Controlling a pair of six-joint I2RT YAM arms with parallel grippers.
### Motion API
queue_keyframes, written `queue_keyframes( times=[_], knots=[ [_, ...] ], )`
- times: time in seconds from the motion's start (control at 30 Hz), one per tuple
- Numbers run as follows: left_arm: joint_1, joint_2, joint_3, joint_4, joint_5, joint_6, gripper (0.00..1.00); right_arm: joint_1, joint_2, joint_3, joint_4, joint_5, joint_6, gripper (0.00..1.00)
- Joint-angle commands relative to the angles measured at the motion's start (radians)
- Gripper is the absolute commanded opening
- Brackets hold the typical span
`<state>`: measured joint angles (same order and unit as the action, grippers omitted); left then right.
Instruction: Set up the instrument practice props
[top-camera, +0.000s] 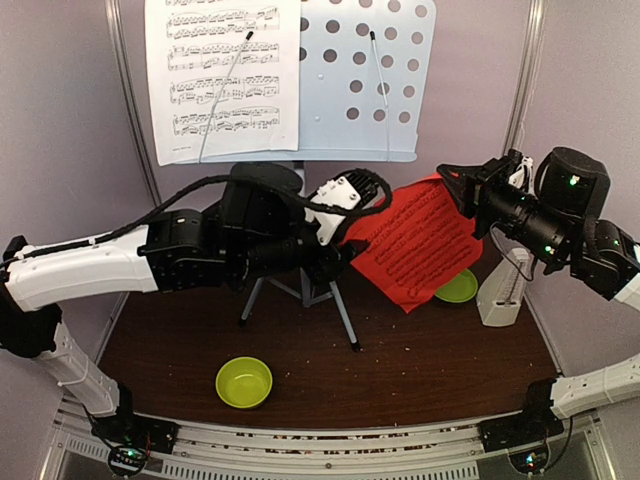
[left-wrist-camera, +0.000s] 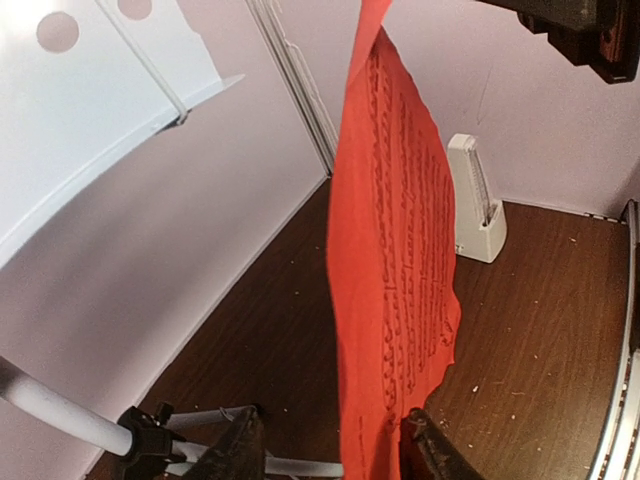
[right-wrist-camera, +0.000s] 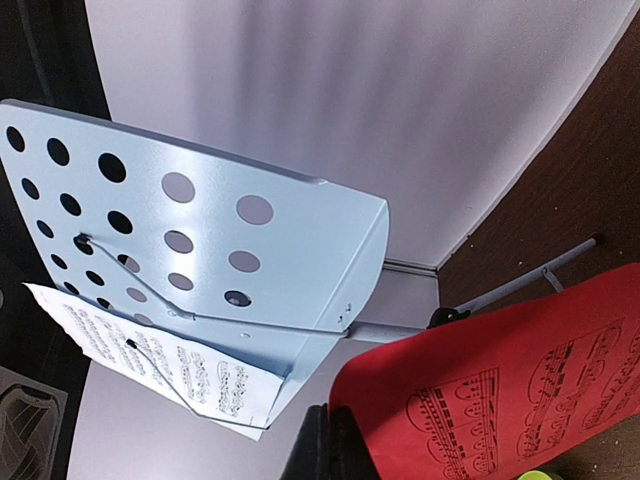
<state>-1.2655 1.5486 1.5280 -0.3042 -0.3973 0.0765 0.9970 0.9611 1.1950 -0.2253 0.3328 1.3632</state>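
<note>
Left gripper (left-wrist-camera: 332, 432) has its jaws part-open astride the lower edge of the red sheet-music page (top-camera: 415, 240), with a gap showing on one side. Pale perforated-metal music stand (top-camera: 370, 90) on grey tripod legs stands at the back. The red page hangs tilted before it, its upper corner pinched in the closed right gripper (right-wrist-camera: 330, 440). White sheet-music page (top-camera: 225, 80) rests on the stand's left half. Cream pyramid-shaped metronome (top-camera: 503, 290) stands upright by the right wall. Lime-green bowl (top-camera: 244, 382) sits near the front edge.

Left arm (top-camera: 90, 265) stretches rightward, left end effector (left-wrist-camera: 335, 455) parted; right arm (top-camera: 575, 215) reaches leftward, right end effector (right-wrist-camera: 330, 445) pinched shut.
</note>
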Motion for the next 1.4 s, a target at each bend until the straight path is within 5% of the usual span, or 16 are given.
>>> queue_keyframes(
  times=[0.0, 0.2, 0.27, 0.33, 0.43, 0.53, 0.73, 0.93, 1.13, 1.37],
  knots=[
    [0.016, -0.010, 0.028, 0.090, -0.015, 0.015, 0.41, -0.003, 0.008, 0.027, 0.055, -0.032, 0.008, 0.00],
    [0.023, -0.039, 0.017, 0.090, 0.001, 0.008, 0.00, -0.002, -0.002, -0.020, 0.110, -0.052, 0.005, 0.00],
    [0.023, -0.059, 0.011, 0.080, 0.017, -0.002, 0.00, -0.004, -0.005, -0.029, 0.110, -0.051, -0.015, 0.01],
    [0.025, -0.088, 0.000, 0.063, 0.036, -0.007, 0.00, -0.010, -0.013, -0.028, 0.108, -0.055, -0.073, 0.21],
    [0.025, -0.139, -0.012, 0.007, 0.046, -0.018, 0.00, -0.026, -0.037, -0.023, 0.093, -0.091, -0.249, 0.65],
    [0.026, -0.188, -0.019, -0.066, 0.080, -0.018, 0.00, -0.032, -0.078, -0.037, 0.063, -0.111, -0.443, 0.83],
    [0.029, -0.260, -0.026, -0.194, 0.224, -0.029, 0.00, -0.033, -0.184, -0.127, 0.051, -0.224, -0.888, 0.89],
    [0.032, -0.276, 0.006, -0.307, 0.336, -0.050, 0.00, -0.032, -0.189, -0.096, -0.158, -0.421, -1.237, 0.86],
    [0.034, -0.237, 0.046, -0.380, 0.413, -0.072, 0.00, -0.029, -0.198, -0.122, -0.198, -0.645, -1.311, 0.84],
    [0.074, -0.209, 0.036, -0.415, 0.497, -0.137, 0.00, -0.023, -0.266, -0.182, -0.215, -0.659, -1.318, 0.84]
  ],
)
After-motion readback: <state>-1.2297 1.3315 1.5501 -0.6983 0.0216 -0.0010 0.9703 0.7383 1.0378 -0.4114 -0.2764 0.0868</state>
